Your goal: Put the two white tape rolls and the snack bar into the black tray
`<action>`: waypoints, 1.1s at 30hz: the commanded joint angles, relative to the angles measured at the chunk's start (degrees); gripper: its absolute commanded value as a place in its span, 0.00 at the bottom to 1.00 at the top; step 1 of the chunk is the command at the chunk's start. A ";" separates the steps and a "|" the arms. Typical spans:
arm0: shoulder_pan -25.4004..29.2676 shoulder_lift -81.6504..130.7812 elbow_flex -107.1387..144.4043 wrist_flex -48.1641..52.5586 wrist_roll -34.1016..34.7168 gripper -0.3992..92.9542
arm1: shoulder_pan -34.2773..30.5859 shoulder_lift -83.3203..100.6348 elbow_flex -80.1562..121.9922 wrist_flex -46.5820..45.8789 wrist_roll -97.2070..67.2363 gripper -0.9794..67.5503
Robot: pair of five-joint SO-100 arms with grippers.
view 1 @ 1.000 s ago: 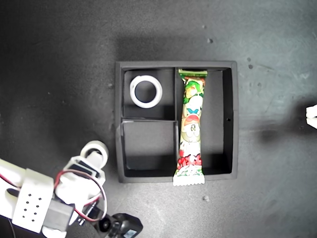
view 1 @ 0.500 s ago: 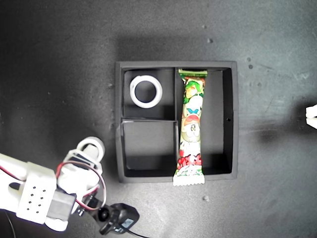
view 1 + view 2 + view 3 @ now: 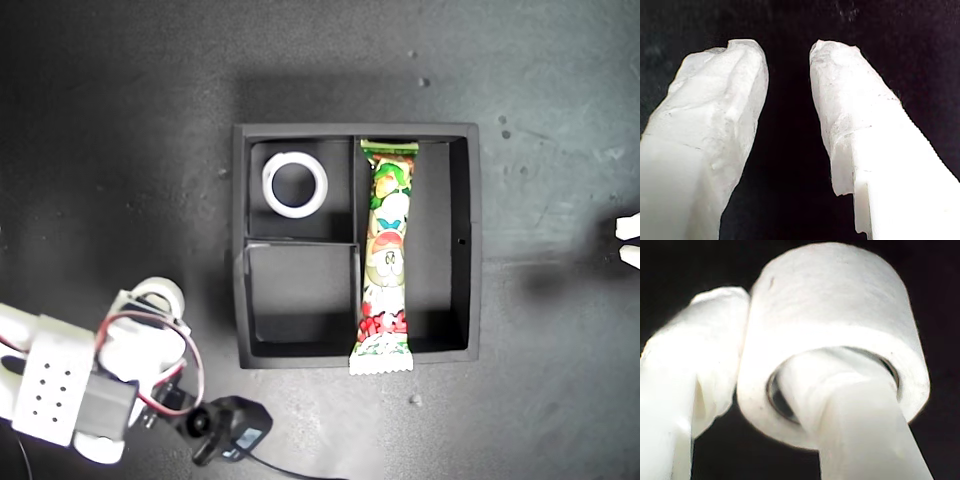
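The black tray (image 3: 474,240) lies in the middle of the exterior view. One white tape roll (image 3: 295,184) rests flat in its far small compartment on the exterior view's left. The snack bar (image 3: 387,255) lies lengthwise in the long compartment, one crimped end overhanging the near wall. At the exterior view's lower left, my second gripper (image 3: 150,306) is shut on the other white tape roll (image 3: 160,296), just outside the tray. In the second wrist view one finger (image 3: 850,405) passes through that roll (image 3: 835,305). My first gripper (image 3: 787,55) is open and empty, its tips (image 3: 628,241) at the exterior view's right edge.
The tray's near small compartment (image 3: 300,290) holds nothing. A black camera with a cable (image 3: 228,432) hangs off the arm at the exterior view's bottom. Small specks (image 3: 415,400) dot the dark table (image 3: 120,120) around the tray.
My second gripper has carried its tape roll toward the exterior view's left, a little away from the tray wall. The first gripper's tips at the right edge stand slightly further apart.
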 commanded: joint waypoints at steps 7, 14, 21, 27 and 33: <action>-4.04 3.78 -22.24 8.70 12.22 0.00 | 1.14 0.70 0.70 1.93 3.43 0.09; -6.59 -13.54 -45.18 10.90 19.34 0.00 | 1.14 0.70 0.70 1.93 2.81 0.09; -7.03 -38.41 -74.09 21.36 18.63 0.00 | 1.14 0.70 0.70 1.93 2.64 0.09; -7.21 -40.87 -73.12 21.36 17.58 0.00 | 1.14 0.70 0.70 1.93 2.55 0.09; -7.47 -43.59 -73.48 21.36 16.79 0.00 | 1.05 0.70 0.70 1.93 0.79 0.09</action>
